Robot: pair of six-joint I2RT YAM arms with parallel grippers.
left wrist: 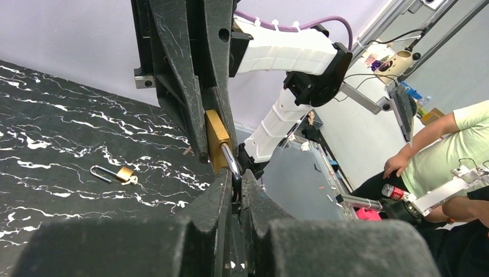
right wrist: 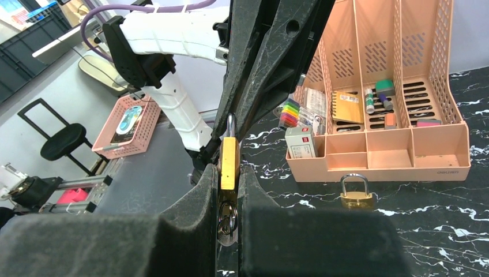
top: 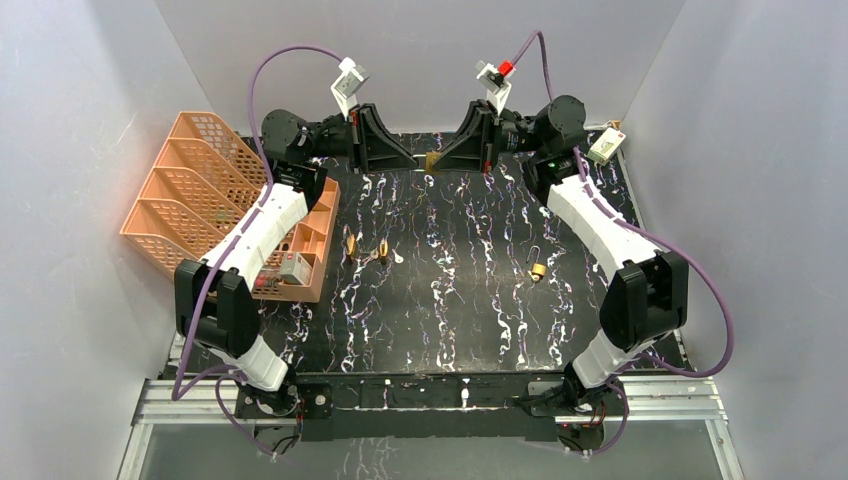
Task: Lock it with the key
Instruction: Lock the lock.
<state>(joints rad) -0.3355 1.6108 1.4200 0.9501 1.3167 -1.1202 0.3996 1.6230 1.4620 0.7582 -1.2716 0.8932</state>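
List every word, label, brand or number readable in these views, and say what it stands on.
No text can be read.
On the organizer, front lower corner: a small mark, too small.
On the white box inside it: a red label, blurred.
On the yellow booklet: print too small.
On the held padlock: no marking shows.

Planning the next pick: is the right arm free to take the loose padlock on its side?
Probably not yet: the right gripper is shut on the held padlock; the loose padlock lies unobstructed.
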